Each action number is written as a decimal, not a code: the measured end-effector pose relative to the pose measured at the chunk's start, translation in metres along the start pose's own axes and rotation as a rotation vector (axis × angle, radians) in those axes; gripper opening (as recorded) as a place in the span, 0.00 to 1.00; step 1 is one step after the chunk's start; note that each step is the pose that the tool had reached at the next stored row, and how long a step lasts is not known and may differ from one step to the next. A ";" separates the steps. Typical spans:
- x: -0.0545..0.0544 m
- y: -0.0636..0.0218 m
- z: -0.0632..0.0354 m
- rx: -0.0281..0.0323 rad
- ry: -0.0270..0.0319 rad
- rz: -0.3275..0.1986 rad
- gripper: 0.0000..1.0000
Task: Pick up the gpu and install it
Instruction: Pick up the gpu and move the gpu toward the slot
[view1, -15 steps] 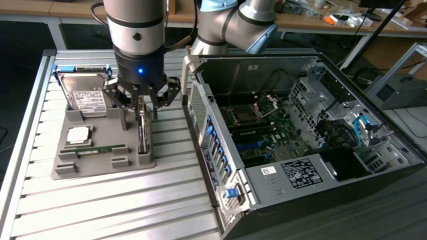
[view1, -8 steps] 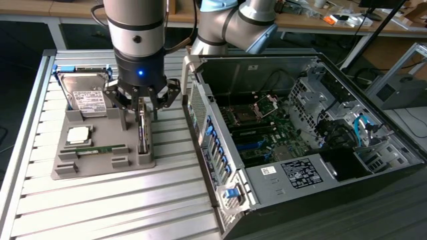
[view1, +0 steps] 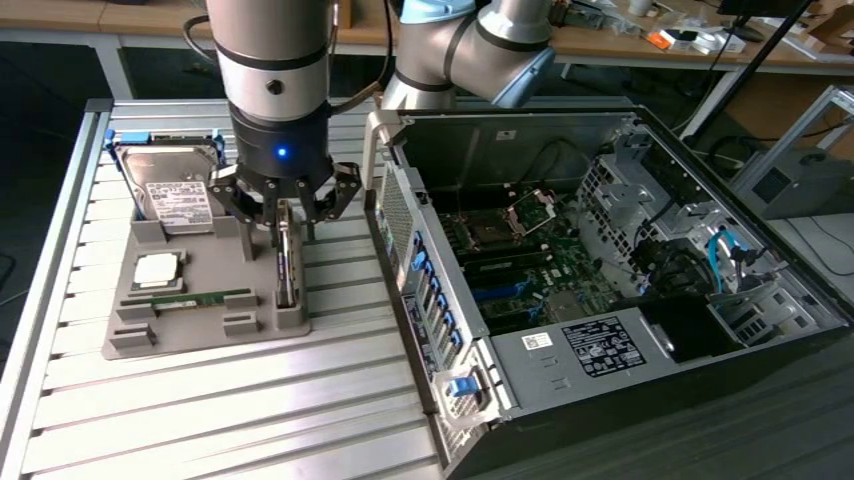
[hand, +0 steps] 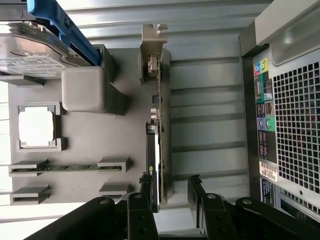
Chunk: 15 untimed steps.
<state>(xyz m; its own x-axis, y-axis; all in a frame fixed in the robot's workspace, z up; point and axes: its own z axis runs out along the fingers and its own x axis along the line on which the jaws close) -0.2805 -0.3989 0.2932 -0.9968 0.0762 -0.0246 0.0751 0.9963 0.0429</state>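
The gpu (view1: 286, 268) is a thin dark card standing on edge in a slot of the grey holder tray (view1: 200, 335). In the wrist view the gpu (hand: 159, 105) runs lengthwise, its silver bracket (hand: 152, 37) at the far end. My gripper (view1: 287, 212) hangs directly over the card with its jaws open. Seen from the wrist, the gripper (hand: 170, 192) straddles the card's near end, with one black finger (hand: 146, 192) close against it and the other standing off on the opposite side. Nothing is gripped.
The tray also holds a silver hard drive (view1: 180, 190) in a blue bracket, a CPU (view1: 156, 268) and a green RAM stick (view1: 200, 298). An open computer case (view1: 441, 300) with its motherboard (view1: 534, 270) exposed lies at the exterior view's right, on the slatted table (view1: 240, 420).
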 end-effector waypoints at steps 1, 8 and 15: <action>0.000 -0.0001 0.0023 0.0001 0.0000 0.000 0.42; 0.002 0.0138 0.0181 0.0001 0.0000 0.000 0.42; 0.015 0.0284 0.0376 0.0001 -0.0004 0.000 0.42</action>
<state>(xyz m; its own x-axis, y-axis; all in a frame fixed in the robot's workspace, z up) -0.2919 -0.3680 0.2565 -0.9968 0.0762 -0.0250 0.0750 0.9963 0.0428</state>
